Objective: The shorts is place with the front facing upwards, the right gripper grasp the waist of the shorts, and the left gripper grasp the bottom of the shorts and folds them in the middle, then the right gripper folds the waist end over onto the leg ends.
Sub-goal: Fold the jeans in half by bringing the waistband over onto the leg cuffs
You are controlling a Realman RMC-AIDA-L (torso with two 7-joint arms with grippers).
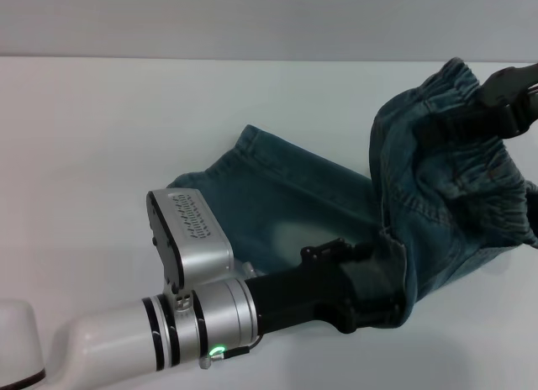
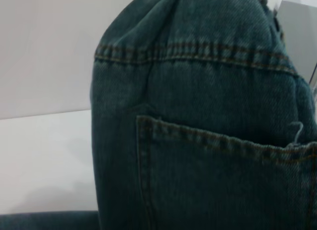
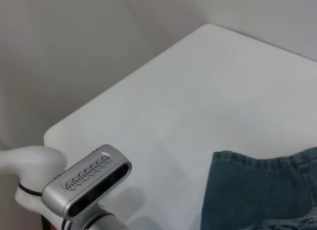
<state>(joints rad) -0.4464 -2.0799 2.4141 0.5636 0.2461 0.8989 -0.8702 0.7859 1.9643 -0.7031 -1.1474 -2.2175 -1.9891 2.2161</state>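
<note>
Two grippers hold your shorts. Nearest you, the left gripper reaches in from the left, its tips buried in the denim fold, so you cannot tell how they sit. Farther right, the right gripper pinches the waist up off the white worktop. Leg ends lie flat at the far side.

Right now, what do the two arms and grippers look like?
The left arm is glossy white, ending in a silver wrist with black rings and a small green light. A grey box with rows of slots sits on it. The left gripper is black and blocky. The right gripper is matching black.
</note>
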